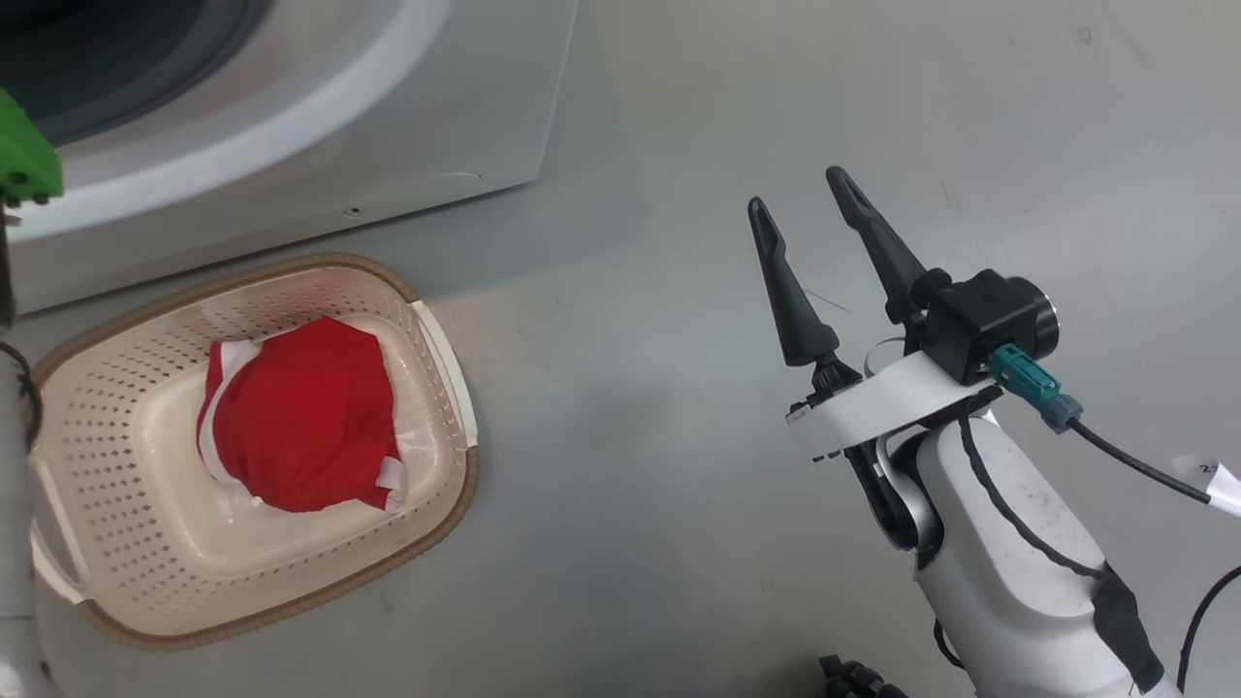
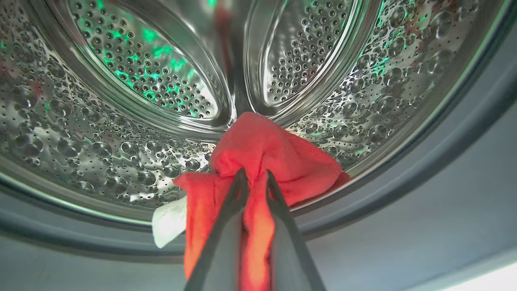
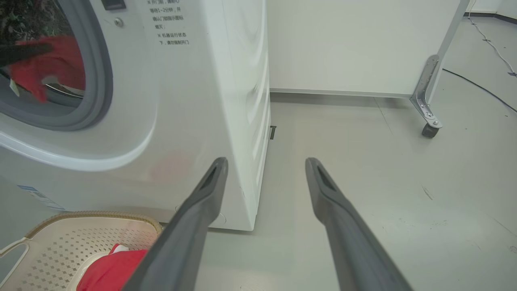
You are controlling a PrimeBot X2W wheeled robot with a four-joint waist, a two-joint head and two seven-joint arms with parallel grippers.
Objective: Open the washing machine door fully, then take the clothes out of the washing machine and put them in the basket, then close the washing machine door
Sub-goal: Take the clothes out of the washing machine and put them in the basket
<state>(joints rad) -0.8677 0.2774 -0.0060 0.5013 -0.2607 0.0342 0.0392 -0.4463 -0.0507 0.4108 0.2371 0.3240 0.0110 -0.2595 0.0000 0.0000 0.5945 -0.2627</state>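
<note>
Much of the washing machine (image 1: 291, 126) is cut off in the head view. There I see just its lower white front and a part of the round opening in the top left corner, with a green piece (image 1: 24, 155) at the picture's edge which I cannot name. In the right wrist view the mouth of the machine is cut by the left border. Inside it a dark, blurred finger lies against red cloth, and the details there are hard to read.

The left wrist view is clearer. The left gripper (image 2: 255, 173) has its two fingers nearly together, pinching a fold of a red garment (image 2: 274, 149) at the lower lip of the steel drum (image 2: 121, 121). The cloth hangs down between and beside the fingers, over the grey rubber ring (image 2: 444, 141), and a small white tag (image 2: 169, 220) sticks out at its left. How much of the garment continues below the fingers I cannot tell.

The basket (image 1: 97, 485) stands on the grey floor (image 1: 679, 485) just in front of the machine, its left end partly covered at the picture's edge. In it lies the other red garment (image 1: 301, 427), bunched in the middle of the bottom, with white trim showing at its borders.

The right gripper (image 1: 796, 190) is above bare floor, well apart from the basket — its fingers are spread wide and hold nothing. Beyond it, past the machine's side, stands a white panel (image 3: 355, 44) on a caster (image 3: 429, 130).
</note>
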